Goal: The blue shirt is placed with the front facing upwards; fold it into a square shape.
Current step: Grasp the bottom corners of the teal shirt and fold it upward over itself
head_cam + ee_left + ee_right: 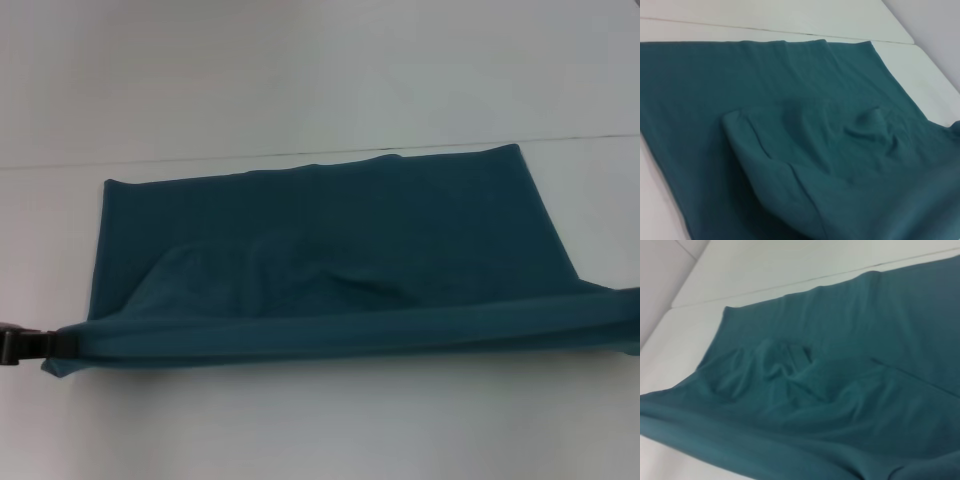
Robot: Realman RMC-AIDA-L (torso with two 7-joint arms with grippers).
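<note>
Left hand apparently clamped on the blue shirt's raised near edge; right hand out of sight.

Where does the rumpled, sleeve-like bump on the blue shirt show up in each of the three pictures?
Head view: blue shirt, bump just behind the lifted near edge.
Left wrist view: bump right of centre.
Right wrist view: bump left of centre.
Shared landmark: the table seam along the shirt's far edge.

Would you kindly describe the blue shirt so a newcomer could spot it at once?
On the white table lies one wide cloth, the blue shirt. Its near edge is lifted taut, the left gripper at one end. It is the only dark teal thing there.
</note>
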